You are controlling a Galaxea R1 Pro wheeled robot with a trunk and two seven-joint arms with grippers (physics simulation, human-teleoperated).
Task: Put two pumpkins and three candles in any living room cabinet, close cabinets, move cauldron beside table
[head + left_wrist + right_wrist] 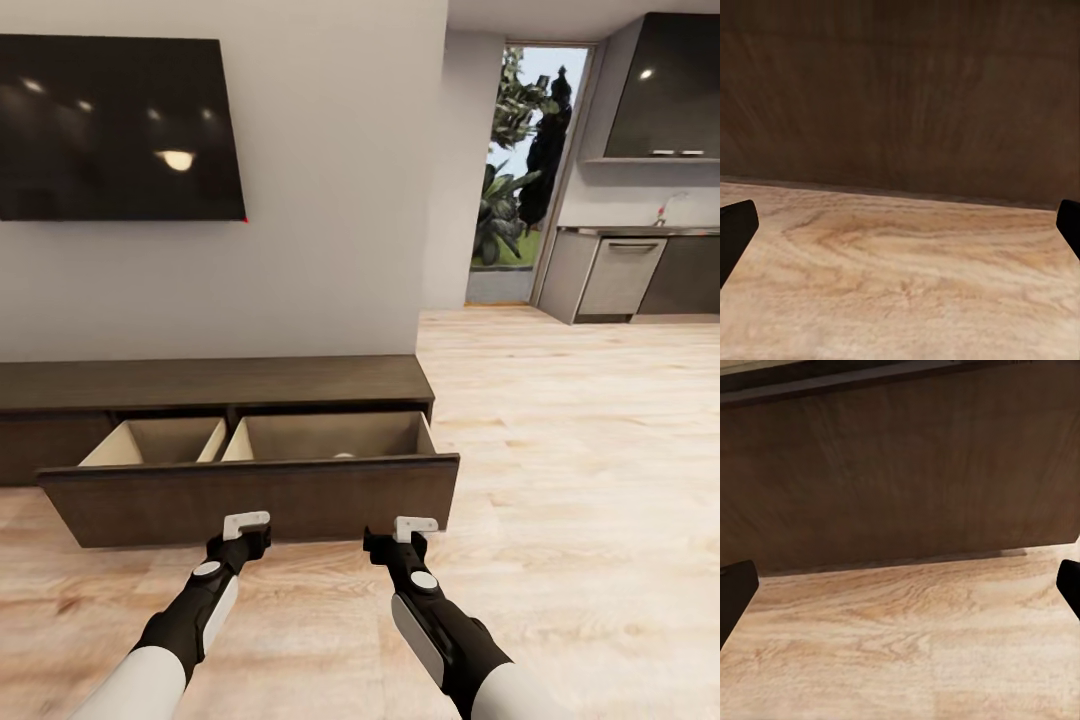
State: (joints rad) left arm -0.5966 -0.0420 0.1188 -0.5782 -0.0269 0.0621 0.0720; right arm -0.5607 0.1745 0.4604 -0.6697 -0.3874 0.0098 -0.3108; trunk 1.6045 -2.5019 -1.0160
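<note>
The cabinet runs across the left half of the head view, low against the white wall under the dark television — a long dark-brown unit whose wide drawer stands pulled out, its plain handle-less front facing the robot and its pale beige interior split by a divider. A small pale rounded shape just shows above the front edge in the right-hand compartment; what it is I cannot tell. Both arms reach toward that front, the left gripper and right gripper level with its lower edge, jaws spread wide and holding nothing. Closing it well likely means pressing evenly with both grippers — keeping the drawer square on its way in over the wooden floor.
</note>
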